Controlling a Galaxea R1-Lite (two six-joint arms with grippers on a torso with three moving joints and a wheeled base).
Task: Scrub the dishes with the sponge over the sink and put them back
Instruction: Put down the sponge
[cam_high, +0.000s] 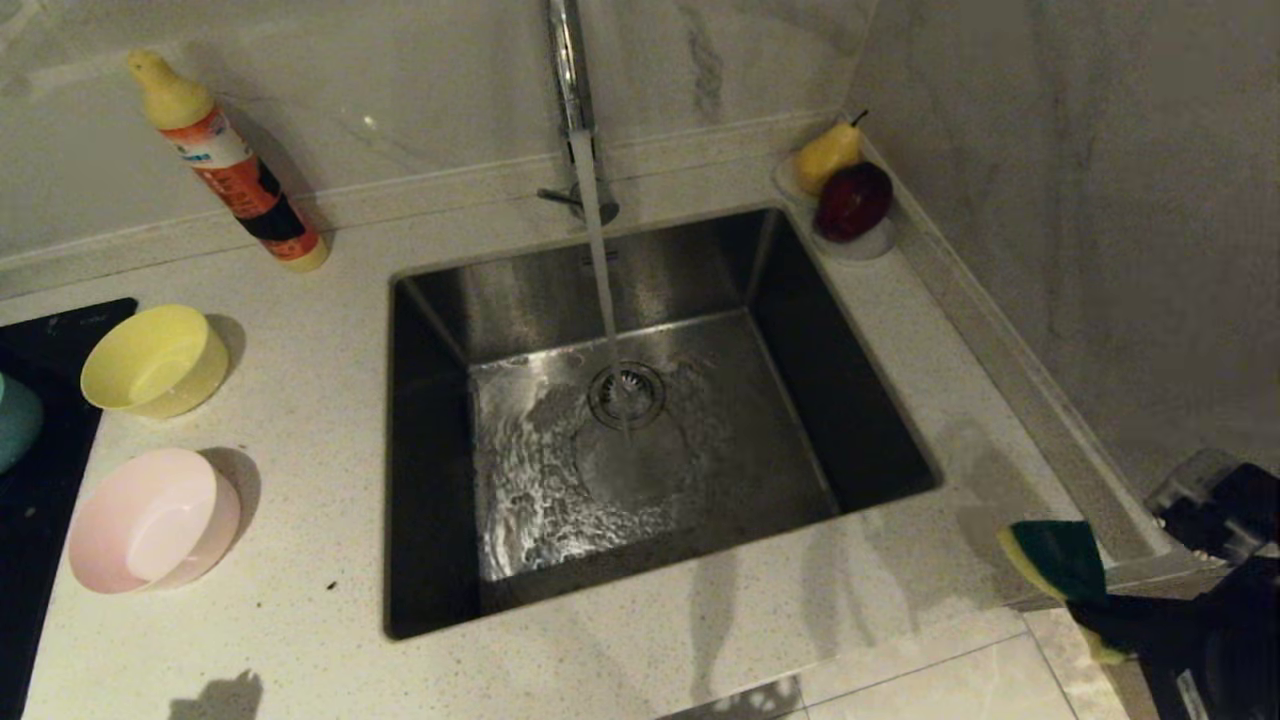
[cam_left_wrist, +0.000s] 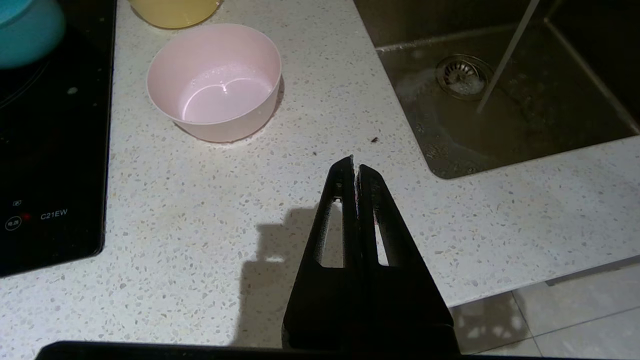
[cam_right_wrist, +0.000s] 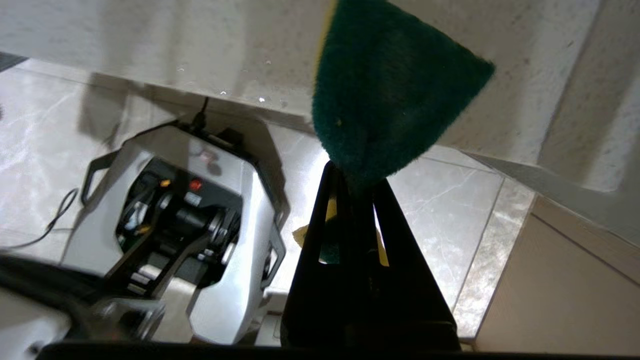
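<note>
Three dishes stand on the counter left of the sink (cam_high: 850, 400): a yellow bowl (cam_high: 155, 360), a pale pink bowl (cam_high: 150, 520) and, cut off by the picture's edge, a light blue bowl (cam_high: 12, 420) on the hob. Water runs from the tap (cam_high: 568, 70) onto the drain. At the counter's front right corner my right gripper (cam_right_wrist: 355, 180) is shut on the sponge (cam_right_wrist: 395, 90), green face showing; the head view shows the sponge (cam_high: 1060, 560) sticking up from the fingers. My left gripper (cam_left_wrist: 354, 162) is shut and empty above the counter, short of the pink bowl (cam_left_wrist: 215, 82).
A detergent bottle (cam_high: 225, 165) leans on the back wall. A white dish (cam_high: 870, 245) with a pear and a red fruit sits in the back right corner. The black hob (cam_high: 40, 500) fills the left edge. The marble wall stands close on the right.
</note>
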